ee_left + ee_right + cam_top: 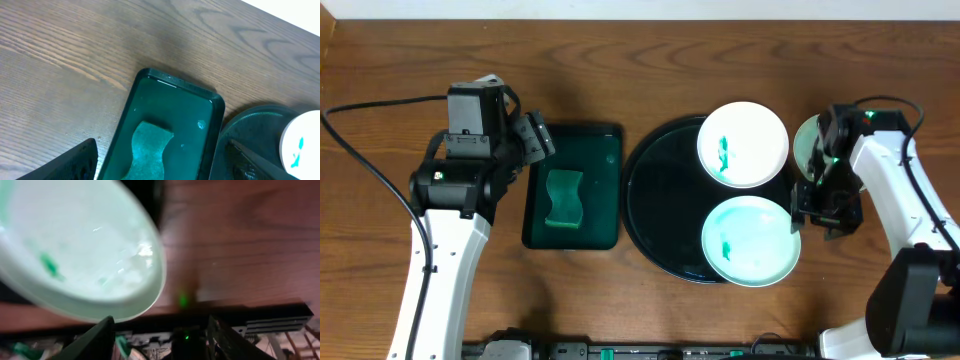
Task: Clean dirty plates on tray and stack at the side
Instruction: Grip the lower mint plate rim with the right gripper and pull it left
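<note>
A white plate (742, 143) with a green smear rests on the black tray's (660, 200) upper right; its edge shows in the left wrist view as the white plate (305, 145). A mint plate (750, 240), also smeared, lies at the tray's lower right and overhangs the rim. Another mint plate (807, 140) sits on the table right of the tray, partly hidden by my right arm. My right gripper (817, 218) is open just right of the lower mint plate (75, 245), with nothing between its fingers (95, 340). My left gripper (165, 170) hangs open above the green tray's upper left corner.
A dark green rectangular tray (605, 140) holding the wavy green sponge (563, 197) lies left of the black tray. My left gripper (542, 138) hovers over its upper left corner. Bare wood table (380, 80) extends to the far left.
</note>
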Available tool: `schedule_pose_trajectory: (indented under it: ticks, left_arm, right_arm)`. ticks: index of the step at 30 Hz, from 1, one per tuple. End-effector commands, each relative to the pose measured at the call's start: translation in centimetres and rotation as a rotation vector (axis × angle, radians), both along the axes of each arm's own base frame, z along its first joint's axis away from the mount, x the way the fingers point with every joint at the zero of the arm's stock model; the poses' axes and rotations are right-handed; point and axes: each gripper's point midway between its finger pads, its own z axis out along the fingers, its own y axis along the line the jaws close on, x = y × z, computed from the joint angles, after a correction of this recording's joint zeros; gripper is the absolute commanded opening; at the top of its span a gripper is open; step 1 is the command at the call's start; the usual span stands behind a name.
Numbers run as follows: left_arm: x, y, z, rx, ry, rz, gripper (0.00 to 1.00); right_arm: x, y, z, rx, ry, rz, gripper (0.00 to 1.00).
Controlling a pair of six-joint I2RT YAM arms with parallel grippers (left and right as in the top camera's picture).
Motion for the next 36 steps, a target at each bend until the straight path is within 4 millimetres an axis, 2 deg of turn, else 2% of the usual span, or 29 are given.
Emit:
schedule_pose_trajectory:
  ticks: [1, 6, 9, 15, 17, 20, 22, 25, 33, 36]
  left_arm:
    - [0.2, 0.3, 0.7, 0.008, -0.016, 0.007, 0.81]
    - [0.2, 0.3, 0.7, 0.008, -0.016, 0.008, 0.81]
    - [0.2, 0.3, 0.7, 0.008, -0.016, 0.007, 0.81]
    - [0.2, 0.3, 0.7, 0.008, -0.016, 0.008, 0.81]
    - [0.2, 0.3, 0.7, 0.008, -0.016, 0.007, 0.80]
    - [0.2, 0.3, 0.7, 0.008, -0.016, 0.007, 0.81]
    - [0.2, 0.3, 0.7, 0.008, -0.016, 0.007, 0.81]
    - [0.2, 0.3, 0.7, 0.008, -0.016, 0.008, 0.81]
    - [0.2, 0.3, 0.7, 0.008, -0.016, 0.007, 0.81]
    - [0.2, 0.3, 0.7, 0.008, -0.016, 0.007, 0.81]
  right_arm:
    - [-1.5, -0.8, -1.6, -0.072, 0.046, -0.053, 0.55]
    - [-1.8, 1.0, -3.8, 0.021, 0.033, -0.065, 0.52]
    - [-1.9, 1.2, -4.4, 0.018, 0.028, -0.064, 0.47]
    - [-2.1, 1.2, -5.5, 0.016, 0.017, -0.060, 0.19]
    - [-2.2, 1.2, -5.7, 0.018, 0.016, -0.061, 0.13]
    - [-2.2, 1.6, -5.7, 0.038, 0.016, -0.065, 0.09]
    - [-2.2, 2.2, -5.7, 0.061, 0.014, -0.065, 0.01]
    - [-2.0, 3.6, -5.6, 0.118, 0.007, -0.061, 0.01]
    - [-0.6, 9.7, -4.9, 0.375, -0.048, -0.047, 0.01]
    - [0.3, 11.0, -5.0, 0.382, -0.077, -0.080, 0.01]
